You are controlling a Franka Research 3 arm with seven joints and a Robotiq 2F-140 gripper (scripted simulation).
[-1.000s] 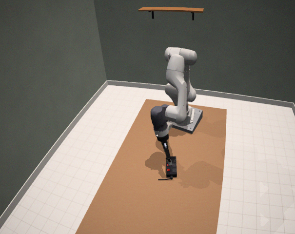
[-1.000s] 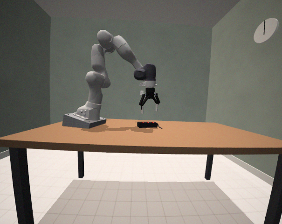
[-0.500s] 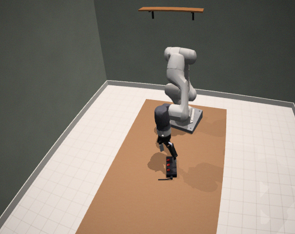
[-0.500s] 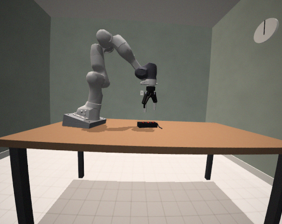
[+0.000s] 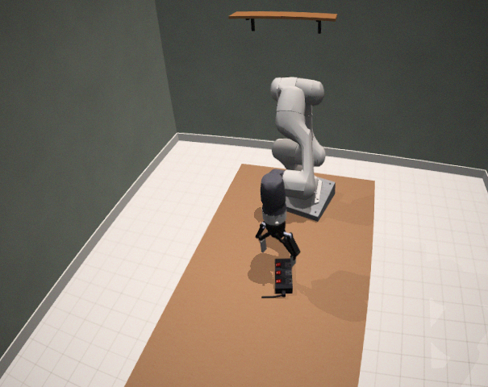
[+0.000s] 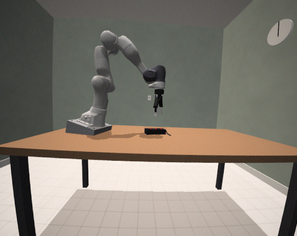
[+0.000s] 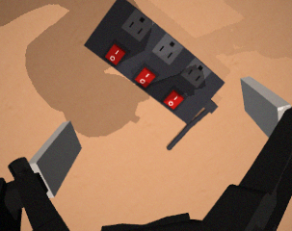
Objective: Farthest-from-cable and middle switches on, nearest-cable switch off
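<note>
A black power strip (image 5: 284, 276) lies flat on the brown table, right way up, with three red rocker switches and three sockets. It also shows in the wrist view (image 7: 155, 60) and in the exterior view (image 6: 154, 131). Its short black cable (image 7: 191, 126) leaves the end nearest the table's front. The three switches are the far one (image 7: 115, 56), the middle one (image 7: 145, 77) and the one nearest the cable (image 7: 174, 99); I cannot tell their positions. My gripper (image 5: 277, 246) (image 6: 157, 110) is open and empty, hovering well above the strip's far end.
The robot base (image 5: 308, 195) stands on the table behind the strip. A wooden shelf (image 5: 283, 16) hangs high on the back wall. A clock (image 6: 280, 31) hangs on the right wall.
</note>
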